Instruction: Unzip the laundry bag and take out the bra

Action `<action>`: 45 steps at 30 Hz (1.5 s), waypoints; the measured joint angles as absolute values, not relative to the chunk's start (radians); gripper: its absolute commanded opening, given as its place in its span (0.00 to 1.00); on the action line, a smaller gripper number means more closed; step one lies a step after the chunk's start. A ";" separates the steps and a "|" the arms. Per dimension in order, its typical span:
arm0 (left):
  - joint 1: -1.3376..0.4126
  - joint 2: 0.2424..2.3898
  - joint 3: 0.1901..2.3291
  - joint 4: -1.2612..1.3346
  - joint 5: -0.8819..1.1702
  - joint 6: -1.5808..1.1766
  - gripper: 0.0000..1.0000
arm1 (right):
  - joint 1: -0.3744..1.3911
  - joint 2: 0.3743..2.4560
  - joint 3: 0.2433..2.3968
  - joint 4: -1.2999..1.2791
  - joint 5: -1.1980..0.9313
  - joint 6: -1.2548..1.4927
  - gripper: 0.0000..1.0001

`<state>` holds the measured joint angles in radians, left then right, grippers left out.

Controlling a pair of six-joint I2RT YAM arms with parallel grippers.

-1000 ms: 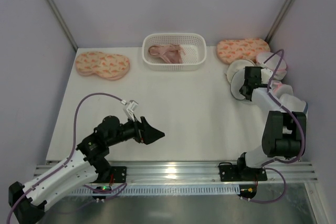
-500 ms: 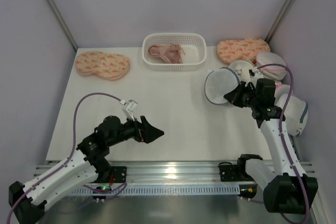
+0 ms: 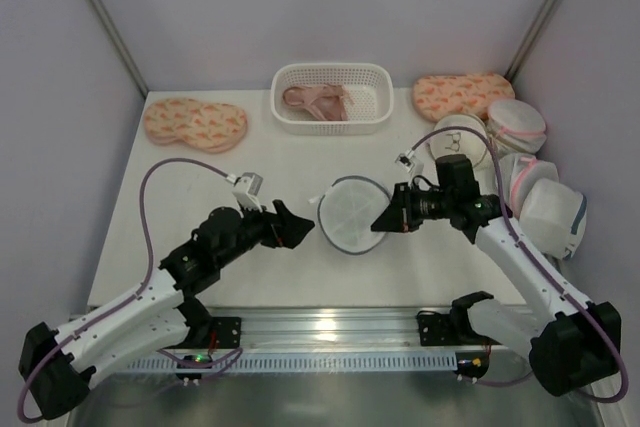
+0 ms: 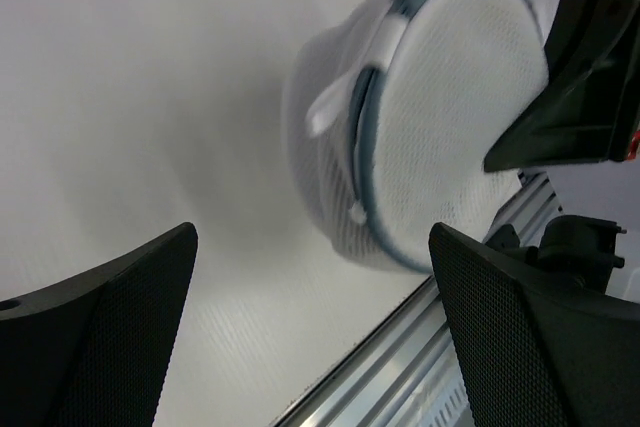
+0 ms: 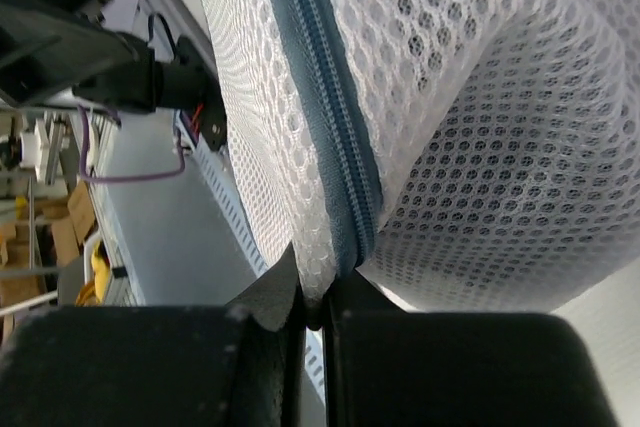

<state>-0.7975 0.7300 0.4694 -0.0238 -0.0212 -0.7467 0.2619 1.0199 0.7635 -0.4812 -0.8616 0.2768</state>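
Two grippers flanked laundry bag [image 3: 350,213], held up in the air. Your right gripper [image 3: 381,220] was pinched tight on rim at zip [image 5: 335,127]; your left gripper [image 3: 303,229] gaped wide just beside, apart.

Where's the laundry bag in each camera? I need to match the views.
Top external: mid-frame, laundry bag between left claw and right claw.
Left wrist: upper right, beyond the open left claw.
Right wrist: fills the frame, zip running into the pinch.
Shared landmark: the right claw gripping the bag's rim.

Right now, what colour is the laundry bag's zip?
The zip is grey-blue, clearest in the right wrist view.
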 measured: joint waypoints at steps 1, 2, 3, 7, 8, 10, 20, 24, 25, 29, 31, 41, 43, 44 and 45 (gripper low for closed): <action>-0.797 0.743 0.480 -0.006 -0.026 -0.731 0.99 | 0.292 1.032 0.767 -0.496 -0.859 0.262 0.04; -0.797 0.760 0.500 0.006 -0.025 -0.711 0.99 | 0.330 1.045 0.772 -0.516 -0.853 0.244 0.04; -0.795 0.776 0.520 0.014 -0.019 -0.692 0.99 | 0.360 1.055 0.779 -0.536 -0.845 0.228 0.04; -0.736 0.868 0.617 0.050 0.124 -0.637 0.99 | 0.458 1.081 0.809 -0.605 -0.812 0.165 0.04; -0.714 0.896 0.637 0.060 0.177 -0.631 0.99 | 0.476 1.085 0.814 -0.616 -0.804 0.155 0.04; -0.682 0.958 0.665 0.076 0.287 -0.623 0.99 | 0.505 1.087 0.819 -0.629 -0.792 0.136 0.04; -0.686 1.135 0.725 0.015 0.654 -0.572 0.93 | 0.535 1.087 0.828 -0.659 -0.765 0.107 0.04; -0.720 1.132 0.739 -0.012 0.711 -0.538 0.79 | 0.535 1.087 0.834 -0.669 -0.761 0.103 0.04; -0.730 1.132 0.739 -0.022 0.718 -0.531 0.74 | 0.535 1.087 0.834 -0.674 -0.761 0.102 0.04; -0.770 1.148 0.745 -0.056 0.743 -0.492 0.37 | 0.537 1.087 0.834 -0.694 -0.760 0.099 0.04; -0.789 1.174 0.756 -0.071 0.754 -0.476 0.17 | 0.537 1.087 0.834 -0.717 -0.752 0.096 0.04; -0.826 1.230 0.752 -0.086 0.690 -0.501 0.00 | 0.540 1.057 0.858 -0.739 -0.596 0.144 0.64; -0.832 1.217 0.729 -0.079 0.643 -0.543 0.00 | 0.541 1.040 0.873 -0.728 -0.508 0.169 0.65; -0.834 1.207 0.715 -0.072 0.603 -0.577 0.00 | 0.541 1.034 0.879 -0.730 -0.439 0.190 0.65; -0.834 1.197 0.698 -0.057 0.566 -0.608 0.00 | 0.541 1.030 0.884 -0.733 -0.363 0.215 0.65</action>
